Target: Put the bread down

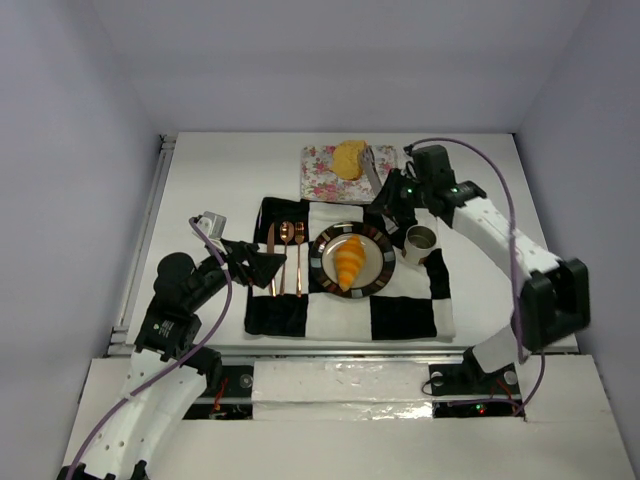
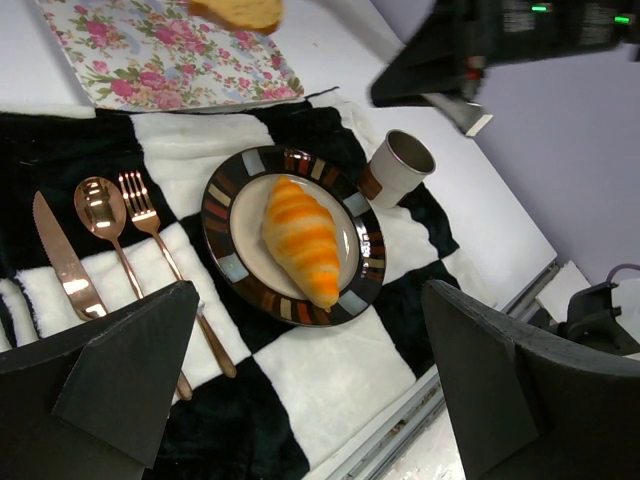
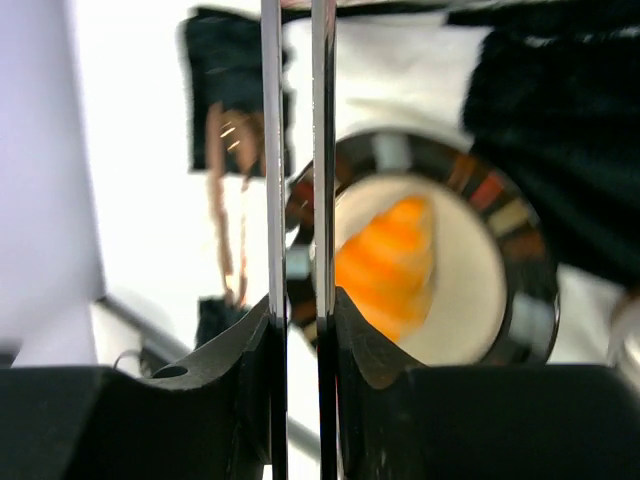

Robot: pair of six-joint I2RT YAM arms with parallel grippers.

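**A:** What could go wrong for the robot from here?

**B:** Start with the big, flat things. The checked mat (image 1: 400, 318) is cloth, and the flowered board (image 1: 320, 178) beyond it looks stiff, so a push could ruck up the one or slide the other. The slice (image 1: 349, 158) sits at the board's far edge. It seems to be the piece left to place, since the croissant (image 1: 350, 260) already lies on the plate (image 1: 322, 262) in the middle of the mat.

**A:** So room is tight?

**B:** Probably. Set on that plate, the slice might nudge the croissant or hang over the rim. The cup (image 1: 419, 243) stands just beside the plate on its right, near the arm's likely way back from the board, and a low sweep could tip it.

**A:** And the arms?

**B:** The right arm reaches far across the table with its elbow raised. The right gripper (image 3: 297, 330) is pressed nearly closed on a thin metal tool (image 1: 375, 167). It is a pair of tongs; the wrist view shows the two arms. The tool lies just beside the slice, and smooth tongs could let the bread slip. The left arm is bent. The left gripper (image 1: 258, 262) hangs over the cutlery (image 1: 286, 258) on the mat's left side, jaws wide apart and holding nothing
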